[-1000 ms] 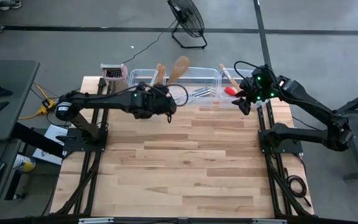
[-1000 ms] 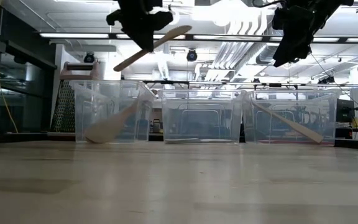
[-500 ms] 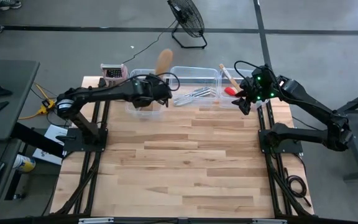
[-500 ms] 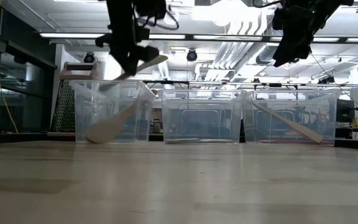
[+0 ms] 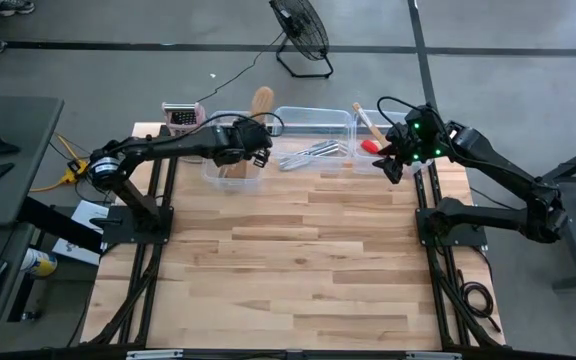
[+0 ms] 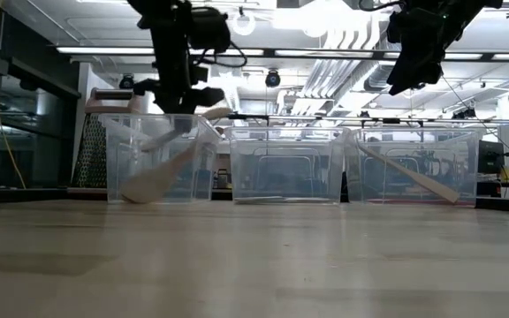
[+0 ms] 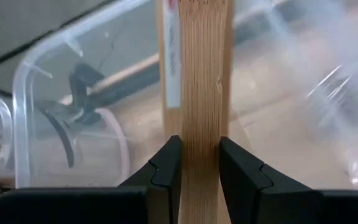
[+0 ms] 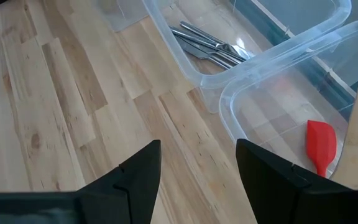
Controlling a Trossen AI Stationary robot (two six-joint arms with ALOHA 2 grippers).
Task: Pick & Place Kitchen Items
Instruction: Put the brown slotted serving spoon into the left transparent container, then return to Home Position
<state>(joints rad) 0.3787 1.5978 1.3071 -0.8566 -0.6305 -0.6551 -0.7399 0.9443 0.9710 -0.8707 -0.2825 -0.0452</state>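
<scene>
My left gripper [image 5: 248, 140] is over the left clear tub [image 5: 230, 172], shut on a light wooden spoon [image 5: 261, 103] whose bowl reaches past the tub's far rim. In the low view a second wooden spoon [image 6: 155, 179] leans inside that tub. The middle tub [image 5: 313, 112] holds metal cutlery [image 5: 313, 152]. The right tub [image 8: 241, 112] holds a red spatula [image 8: 321, 146] and a wooden utensil [image 5: 363, 120]. My right gripper [image 8: 197, 168] hangs open over the right tub's near edge, with nothing between its fingers. My left gripper pinches the wooden spoon's flat handle [image 7: 201, 146] between its two fingers [image 7: 166, 168]. The fingers slant down toward the table's far edge, and the spoon runs on ahead of them. The spoon is clear of the table, tilted [image 6: 188, 124], at the left tub's rim.
An upright metal grater [image 5: 181, 118] stands just left of the left tub. The three tubs line the table's far edge. The bare wooden tabletop [image 5: 298, 260] stretches from them to the near edge.
My left gripper has swung a little toward the table's left and far edge and sunk over the left tub, still shut on the wooden spoon. The spoon has turned with it and come lower, down to the tub's rim.
</scene>
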